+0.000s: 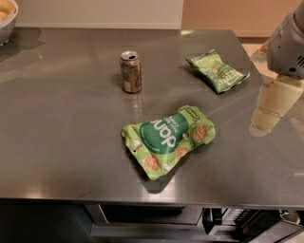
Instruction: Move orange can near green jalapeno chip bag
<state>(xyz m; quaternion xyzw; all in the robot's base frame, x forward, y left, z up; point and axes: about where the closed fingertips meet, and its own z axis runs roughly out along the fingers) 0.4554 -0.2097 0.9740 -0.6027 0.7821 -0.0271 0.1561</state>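
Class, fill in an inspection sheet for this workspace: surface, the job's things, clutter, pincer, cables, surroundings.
Surface: grey metal table, glossy, no spills seen.
Job's things: orange can upright, far centre; green jalapeno chip bag lying flat to its right in the view, well apart.
Clutter: larger green bag lying nearer the front edge; bowl at the far left corner.
Pincer: pincer at the right edge, over the table, touching none of the items.
Cables: nothing seen.
Surroundings: pale wall behind; dark equipment under the front edge.
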